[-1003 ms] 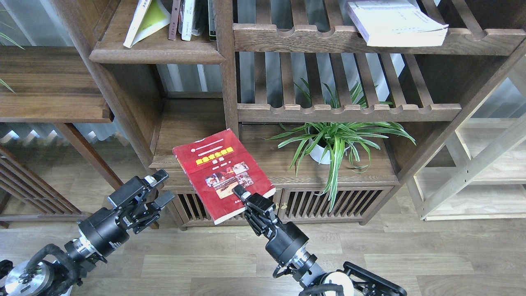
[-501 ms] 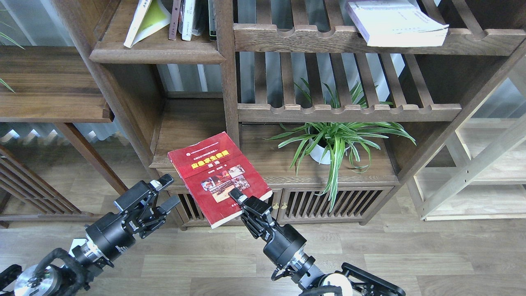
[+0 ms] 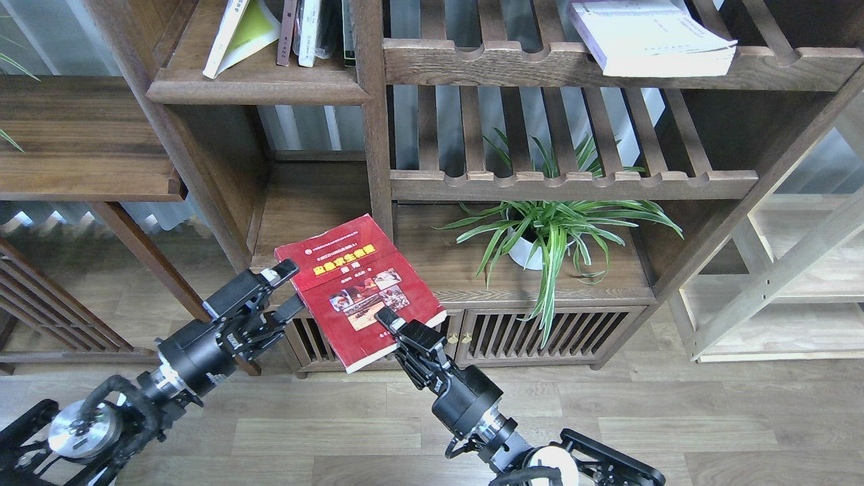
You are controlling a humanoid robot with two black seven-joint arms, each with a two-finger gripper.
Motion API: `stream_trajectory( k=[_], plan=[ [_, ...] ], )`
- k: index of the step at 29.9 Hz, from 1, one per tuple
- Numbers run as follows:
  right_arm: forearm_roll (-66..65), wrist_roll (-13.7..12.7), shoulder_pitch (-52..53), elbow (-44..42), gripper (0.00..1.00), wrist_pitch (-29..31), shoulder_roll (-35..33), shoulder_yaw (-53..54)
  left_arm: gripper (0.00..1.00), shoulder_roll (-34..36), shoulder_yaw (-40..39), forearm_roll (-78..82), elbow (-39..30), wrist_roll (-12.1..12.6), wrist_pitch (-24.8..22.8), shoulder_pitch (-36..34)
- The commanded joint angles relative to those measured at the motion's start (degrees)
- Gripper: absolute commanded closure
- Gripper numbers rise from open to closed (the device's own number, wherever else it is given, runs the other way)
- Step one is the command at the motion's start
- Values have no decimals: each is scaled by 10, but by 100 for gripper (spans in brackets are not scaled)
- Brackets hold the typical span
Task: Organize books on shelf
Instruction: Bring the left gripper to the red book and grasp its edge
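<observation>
The dark red book (image 3: 351, 287), with a yellow title and photos, hangs tilted in front of the low cabinet. My right gripper (image 3: 387, 321) is shut on its lower right edge. My left gripper (image 3: 291, 290) is open at the book's left edge, its upper finger (image 3: 282, 273) by the top-left corner; whether it touches the book I cannot tell. The yellow-green book (image 3: 244, 32) leans on the solid dark-brown shelf (image 3: 256, 89) at the upper left. The thick pale lavender-white book (image 3: 651, 37) lies flat on the top slatted shelf at the upper right.
Thin upright books (image 3: 307, 30) stand beside the yellow-green one. A potted spider plant (image 3: 540, 236) sits on the cabinet top (image 3: 607, 283) under the slatted shelf (image 3: 574, 183). A post (image 3: 374, 135) divides the bookcase. A pale wood rack (image 3: 796, 283) stands right.
My left gripper has moved right, from clear of the book to its left edge. The right gripper and the red book shifted slightly left.
</observation>
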Motion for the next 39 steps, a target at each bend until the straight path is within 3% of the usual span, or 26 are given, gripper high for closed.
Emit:
stream_trajectory(
  k=[1, 7, 13, 18, 23, 36, 39],
  plan=[
    [0, 0, -1, 0, 96, 1, 0, 0, 4, -7, 8, -1, 0, 0, 0, -6],
    [0, 0, 0, 0, 95, 1, 0, 0, 13, -7, 9, -1, 0, 0, 0, -6],
    [0, 0, 0, 0, 95, 1, 0, 0, 35, -7, 9, -1, 0, 0, 0, -2],
    [0, 0, 0, 0, 95, 1, 0, 0, 44, -7, 9, -1, 0, 0, 0, -1],
    [0, 0, 0, 0, 95, 1, 0, -1, 61, -7, 9, -1, 0, 0, 0, 1],
    [0, 0, 0, 0, 95, 1, 0, -3, 62, -7, 33, 0, 0, 0, 0, -6],
    [1, 0, 0, 0, 95, 2, 0, -4, 68, -8, 33, -1, 0, 0, 0, -7]
  ],
)
